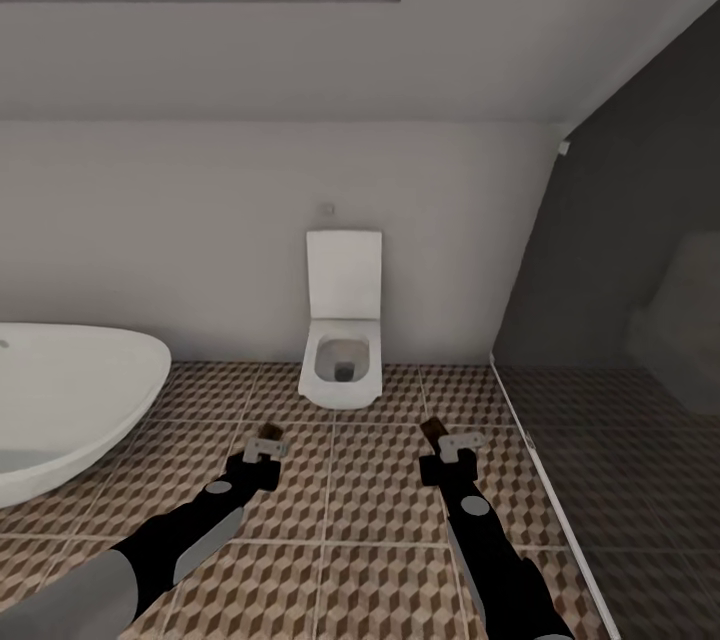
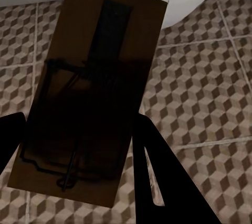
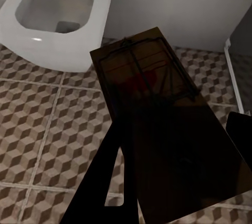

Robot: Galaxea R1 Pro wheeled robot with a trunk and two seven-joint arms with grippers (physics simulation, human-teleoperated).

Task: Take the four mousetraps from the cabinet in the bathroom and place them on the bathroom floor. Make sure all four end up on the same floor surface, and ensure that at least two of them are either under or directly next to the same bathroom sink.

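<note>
I've got a trap (image 2: pixel 89 103) pinched in the left gripper (image 1: pixel 266 444), another trap (image 3: pixel 163 124) in the right gripper (image 1: pixel 442 436), carried low over the floor (image 1: pixel 370 510) for set-down

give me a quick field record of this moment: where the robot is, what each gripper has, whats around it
location: bathroom, facing a white toilet against the wall
floor: cube-pattern tiled floor
left gripper: shut on a mousetrap, held above the tiles
right gripper: shut on a second mousetrap, held above the tiles
bathtub: white, at the robot's left
dark shower area: at the robot's right
mousetraps on floor: none seen yet
</note>
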